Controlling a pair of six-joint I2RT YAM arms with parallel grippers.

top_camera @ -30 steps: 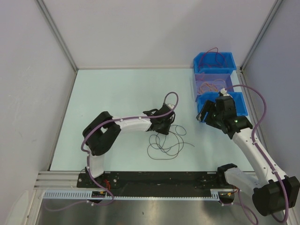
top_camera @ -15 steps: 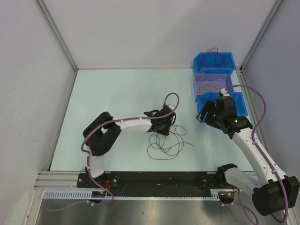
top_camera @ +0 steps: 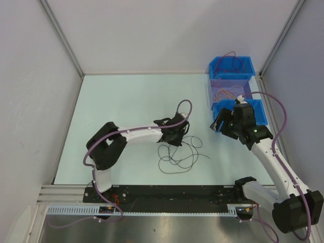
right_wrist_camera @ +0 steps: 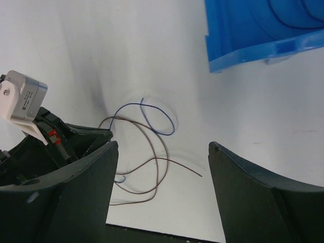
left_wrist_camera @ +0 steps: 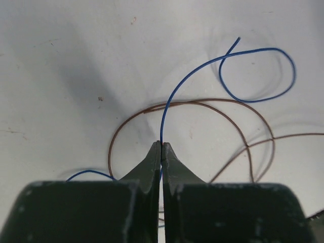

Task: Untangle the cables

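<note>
Pale table (top_camera: 126, 96), enclosed by white walls (top_camera: 30, 76), formed the work area. Toward its near edge lay the cable tangle (top_camera: 179, 157), a loose heap of thin dark loops flat on the surface. The left gripper (top_camera: 172, 139) stood low at the tangle's far left edge. The left wrist view showed its jaws pressed fully together on the blue cable (left_wrist_camera: 192, 76), which rose from the pinch and curled into a loop beyond the tips. A brown cable (left_wrist_camera: 202, 103) arced across it just past the tips; which one lay on top could not be told. The right gripper (top_camera: 218, 126) hung right of the tangle and slightly beyond it, well apart from it, with its jaws spread wide and nothing between them. Farther right of the tangle sat the near blue bin (top_camera: 260, 114). Behind it stood a clear bin (top_camera: 212, 93) holding orange cables (top_camera: 225, 93). Farthest from the tangle stood the far blue bin (top_camera: 248, 66), with a dark red cable (top_camera: 230, 55) looping above its rim.
</note>
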